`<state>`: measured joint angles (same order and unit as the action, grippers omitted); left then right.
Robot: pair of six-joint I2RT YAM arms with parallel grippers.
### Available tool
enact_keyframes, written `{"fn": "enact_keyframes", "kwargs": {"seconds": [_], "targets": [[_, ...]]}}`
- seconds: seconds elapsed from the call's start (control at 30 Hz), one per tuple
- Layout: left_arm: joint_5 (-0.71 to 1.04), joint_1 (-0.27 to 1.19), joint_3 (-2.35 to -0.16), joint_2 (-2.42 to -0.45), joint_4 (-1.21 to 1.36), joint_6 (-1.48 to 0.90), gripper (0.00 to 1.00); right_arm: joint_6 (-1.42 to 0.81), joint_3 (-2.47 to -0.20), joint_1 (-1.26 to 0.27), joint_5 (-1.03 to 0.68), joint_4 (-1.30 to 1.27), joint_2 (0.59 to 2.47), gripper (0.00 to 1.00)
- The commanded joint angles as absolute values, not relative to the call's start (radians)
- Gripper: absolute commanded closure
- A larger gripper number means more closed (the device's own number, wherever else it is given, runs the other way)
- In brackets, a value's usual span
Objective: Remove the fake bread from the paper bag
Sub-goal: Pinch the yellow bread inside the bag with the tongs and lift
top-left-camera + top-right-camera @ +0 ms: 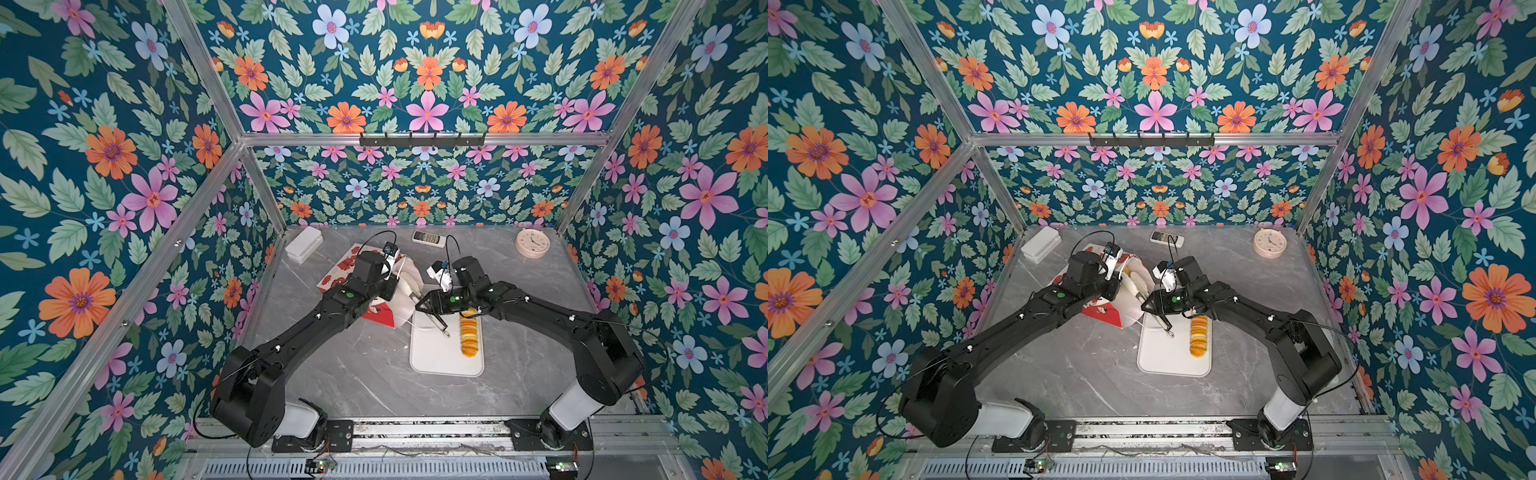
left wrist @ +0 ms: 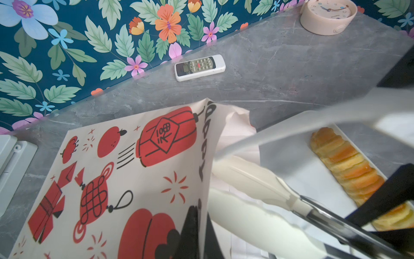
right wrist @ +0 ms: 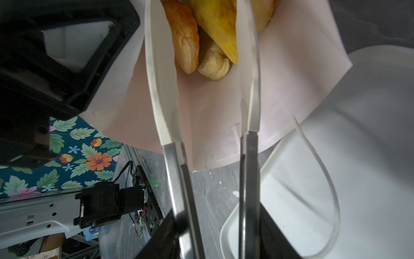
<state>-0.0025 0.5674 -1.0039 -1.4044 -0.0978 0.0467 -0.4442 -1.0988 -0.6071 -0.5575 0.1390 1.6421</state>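
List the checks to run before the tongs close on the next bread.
1. Left gripper pinches bag edge, mouth open: ok.
2. Right gripper holds tongs: ok.
3. Tongs tips apart, inside the mouth: ok.
4. Bread between tips: looks so in the right wrist view; contact cannot tell.
5. Tray has bare room beside loaf: ok.
6. Cord lies on tray near tongs, might snag: not ok.
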Motion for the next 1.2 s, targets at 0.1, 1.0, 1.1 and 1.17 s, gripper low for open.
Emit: {"fn": "enact_keyframes", "kwargs": {"seconds": [0.1,1.0,1.1,1.17], "targets": [[-0.005,0.571,-1.014,-1.413,-0.063,0.038,1.00,-0.410,-1.099,-0.624,-0.480,0.189,1.615,0.54],[0.067,0.571,-1.016,-1.412,-0.035,0.018,1.00,-0.336,-1.296,-0.626,-0.383,0.334,1.782,0.51],[0.071,0.571,-1.017,-1.413,-0.034,0.017,1.00,-0.341,-1.311,-0.627,-0.361,0.338,1.792,0.51],[0.075,0.571,-1.017,-1.413,-0.034,0.016,1.00,-0.346,-1.316,-0.627,-0.351,0.329,1.796,0.51]]}}
